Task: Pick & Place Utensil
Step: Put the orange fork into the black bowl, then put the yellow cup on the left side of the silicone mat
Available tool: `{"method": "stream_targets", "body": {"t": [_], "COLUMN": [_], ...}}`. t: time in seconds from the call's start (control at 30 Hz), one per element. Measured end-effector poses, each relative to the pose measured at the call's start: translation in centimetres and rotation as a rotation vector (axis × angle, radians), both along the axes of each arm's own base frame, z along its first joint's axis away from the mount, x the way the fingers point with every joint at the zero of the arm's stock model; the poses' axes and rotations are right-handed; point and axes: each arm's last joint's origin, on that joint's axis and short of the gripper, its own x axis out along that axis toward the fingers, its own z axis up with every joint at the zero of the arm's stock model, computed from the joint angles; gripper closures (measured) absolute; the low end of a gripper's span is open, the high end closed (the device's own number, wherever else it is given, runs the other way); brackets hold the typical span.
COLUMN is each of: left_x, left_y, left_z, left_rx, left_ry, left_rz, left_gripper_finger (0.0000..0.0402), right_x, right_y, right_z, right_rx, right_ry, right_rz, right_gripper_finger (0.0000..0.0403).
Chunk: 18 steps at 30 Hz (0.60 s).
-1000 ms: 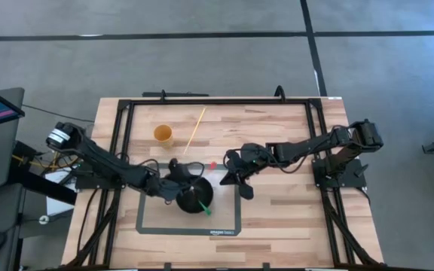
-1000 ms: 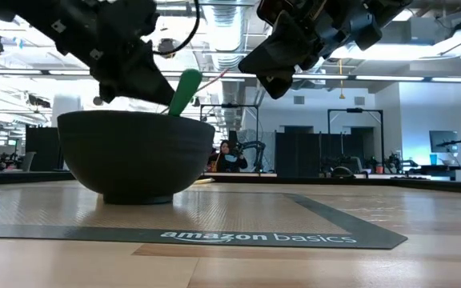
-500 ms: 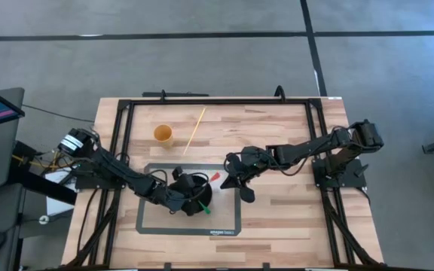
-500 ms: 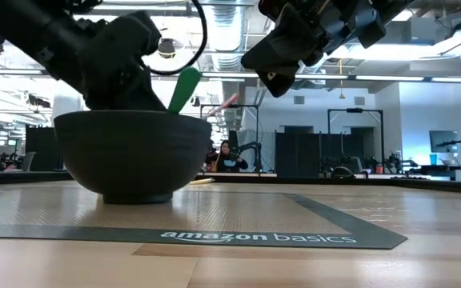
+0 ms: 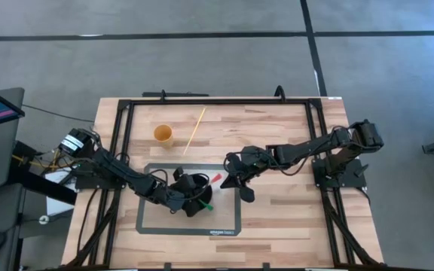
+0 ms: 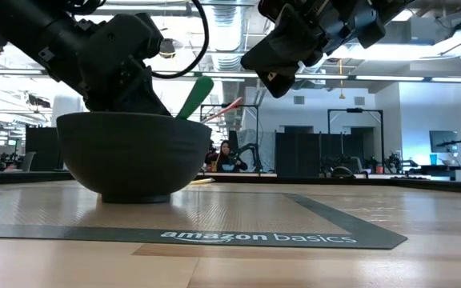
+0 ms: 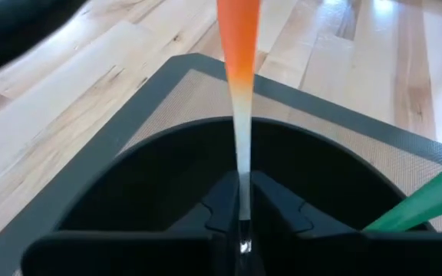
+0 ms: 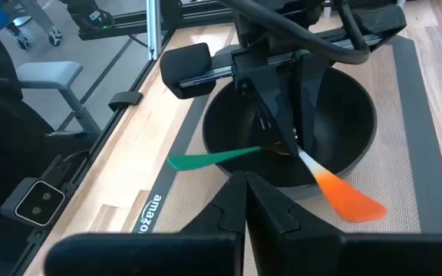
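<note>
A black bowl point(image 5: 192, 197) stands on a grey-bordered mat point(image 5: 189, 226). A green utensil point(image 5: 206, 203) leans in the bowl, its upper end point(image 6: 195, 94) sticking out over the rim. My left gripper point(image 7: 242, 224) reaches down into the bowl point(image 7: 159, 176) and is shut on an orange-and-white utensil point(image 8: 336, 190). That utensil's orange end point(image 5: 216, 178) juts past the rim toward the right arm. My right gripper point(image 8: 245, 186) hovers shut just right of the bowl point(image 8: 351, 115), above the mat and touching nothing. My left gripper pinches the utensil's pale narrow end point(image 7: 242, 201) between its two fingers, inside the bowl. The fingers point(image 8: 278, 126) slant down from above on the table's left and lie along the utensil. Its orange end point(image 6: 229, 106) rises over the rim.
A small orange cup point(image 5: 163, 134) and a thin wooden stick point(image 5: 194, 129) lie on the far part of the table. Black frame rails point(image 5: 217, 101) run round the table's edges. The right and near parts of the wooden top point(image 5: 285, 218) are bare.
My left gripper has moved toward the table's near edge and down into the bowl, carrying the orange-and-white utensil with it. The utensil's orange end now sits lower, just over the rim. The green utensil has tipped farther toward the table's right.
</note>
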Motion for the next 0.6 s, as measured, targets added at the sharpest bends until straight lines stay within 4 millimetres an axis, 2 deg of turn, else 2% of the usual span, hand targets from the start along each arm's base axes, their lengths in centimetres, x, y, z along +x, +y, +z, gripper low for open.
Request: {"method": "stream_targets", "body": {"t": [0.2, 0.37, 0.5, 0.6], "left_x": [0.0, -0.1, -0.5, -1.3], "left_y": [0.0, 0.1, 0.3, 0.8], "left_z": [0.1, 1.0, 3.1, 5.6], "left_rx": [-0.001, -0.016, -0.006, 0.055], "left_ry": [-0.003, -0.031, -0.086, -0.146], "left_rz": [0.0, -0.001, -0.027, -0.064], "left_gripper_finger": [0.0345, 0.0327, 0.0321, 0.0321], "right_x": [0.0, 0.0, 0.0, 0.0], "right_y": [0.0, 0.0, 0.0, 0.0], "right_z": [0.0, 0.0, 0.0, 0.0], "right_rx": [0.0, 0.0, 0.0, 0.0], "right_ry": [0.0, -0.001, -0.001, -0.001], "right_rz": [0.0, 0.0, 0.0, 0.0], "right_gripper_finger": [0.0403, 0.0403, 0.0403, 0.0403]}}
